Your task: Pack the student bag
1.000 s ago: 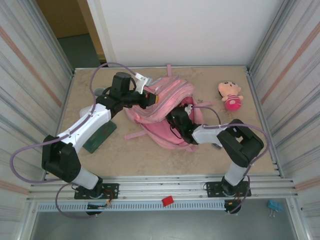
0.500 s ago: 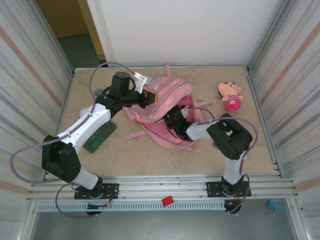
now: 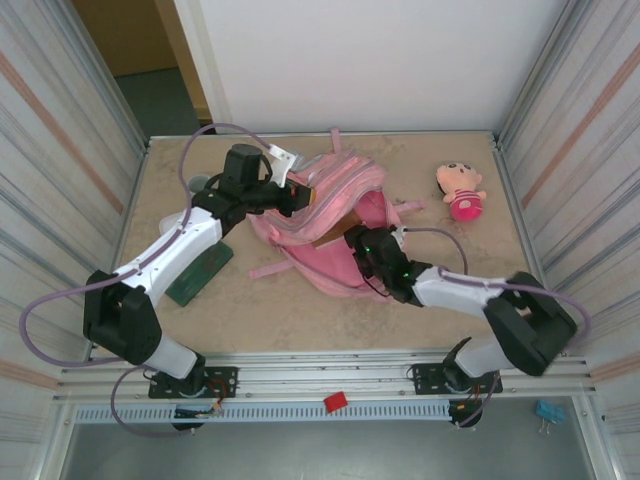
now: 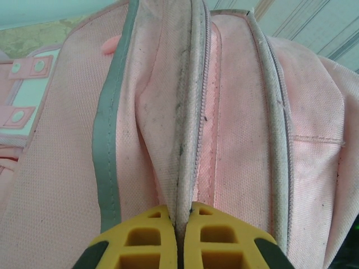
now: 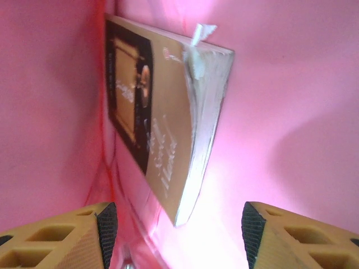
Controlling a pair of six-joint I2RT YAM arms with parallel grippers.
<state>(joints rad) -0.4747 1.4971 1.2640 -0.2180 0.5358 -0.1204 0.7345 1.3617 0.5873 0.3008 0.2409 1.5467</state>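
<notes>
Student bag (image 3: pixel 345 185) nipped tight by the outstretched left gripper (image 4: pixel 180 227), right gripper (image 5: pixel 178 230) wide apart inside it, near a book (image 5: pixel 157 123).

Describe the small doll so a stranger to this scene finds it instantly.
Start at the big pink student bag in the middle. To its right, near the far right corner, the doll lies apart from everything. It alone has a face: pale head, pink body.

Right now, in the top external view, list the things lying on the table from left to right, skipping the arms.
dark green flat item → student bag → plush doll
</notes>
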